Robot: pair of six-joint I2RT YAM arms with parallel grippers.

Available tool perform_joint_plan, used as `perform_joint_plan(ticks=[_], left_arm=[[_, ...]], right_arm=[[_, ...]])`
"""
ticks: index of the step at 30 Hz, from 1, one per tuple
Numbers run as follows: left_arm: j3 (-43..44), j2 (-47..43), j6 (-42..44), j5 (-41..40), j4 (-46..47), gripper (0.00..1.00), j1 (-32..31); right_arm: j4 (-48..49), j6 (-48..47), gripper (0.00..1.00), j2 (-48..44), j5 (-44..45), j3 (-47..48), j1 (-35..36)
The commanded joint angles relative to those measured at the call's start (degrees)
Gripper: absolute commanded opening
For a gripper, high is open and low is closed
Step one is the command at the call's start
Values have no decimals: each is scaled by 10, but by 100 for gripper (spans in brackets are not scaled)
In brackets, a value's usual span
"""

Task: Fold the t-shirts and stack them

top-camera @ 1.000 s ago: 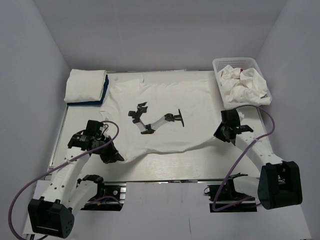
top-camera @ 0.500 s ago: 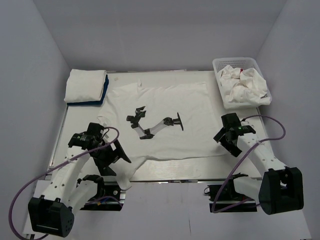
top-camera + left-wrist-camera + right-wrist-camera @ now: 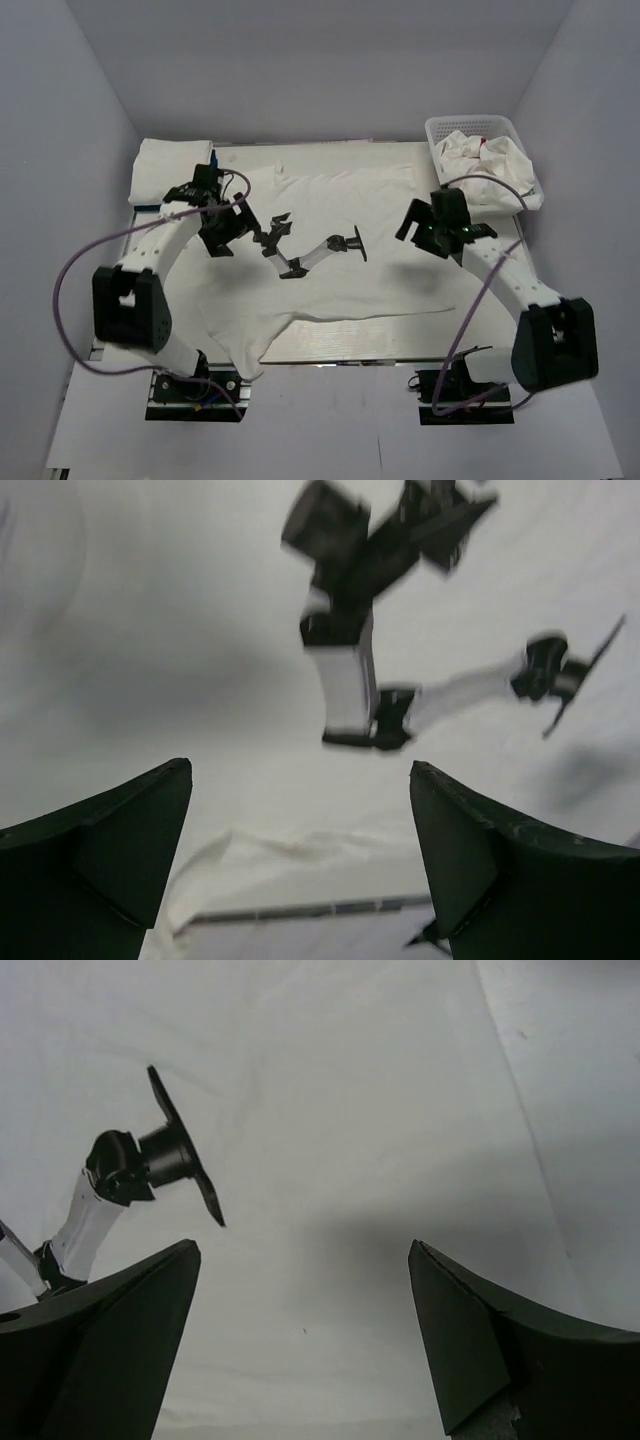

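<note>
A white t-shirt [image 3: 340,200] with a black printed figure [image 3: 310,245] lies spread flat over the middle of the table, its near-left corner [image 3: 240,350] bunched at the table's front edge. My left gripper [image 3: 228,232] hovers open above the shirt's left side, nothing between its fingers. In the left wrist view the gripper [image 3: 300,770] frames the white cloth [image 3: 200,630] and the print [image 3: 345,680]. Over the shirt's right side my right gripper [image 3: 425,235] is open and empty too; the right wrist view shows that gripper [image 3: 303,1247] over white cloth [image 3: 350,1110], with the end of the print at the left.
A folded stack [image 3: 172,172], white on top of blue, sits at the far left corner. A white mesh basket [image 3: 436,128] at the far right holds crumpled white shirts [image 3: 485,165] with a bit of red. Grey walls close in the table on three sides.
Both grippers opened and let go of the shirt's near corners, and the shirt settled flat. Both arms then rose and swung away from the front edge to hover over the shirt.
</note>
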Motion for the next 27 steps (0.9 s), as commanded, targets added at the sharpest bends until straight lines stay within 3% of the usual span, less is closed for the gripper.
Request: perform_joint_plan(ticks=[1, 4, 10, 16, 22, 27], left_arm=[[78, 95, -1, -86, 85, 100, 3], [172, 204, 18, -131, 62, 100, 3], [286, 333, 37, -167, 44, 100, 3], [333, 398, 54, -150, 39, 100, 3], [261, 377, 59, -121, 46, 100, 3], [113, 307, 75, -89, 51, 100, 3]], right_arm=[[65, -52, 90, 97, -16, 78, 26], [59, -92, 90, 186, 7, 162, 41], [-21, -85, 90, 340, 61, 302, 40], [-35, -80, 90, 395, 70, 302, 40], [-62, -78, 90, 397, 70, 255, 42], [-89, -55, 90, 339, 75, 175, 43]])
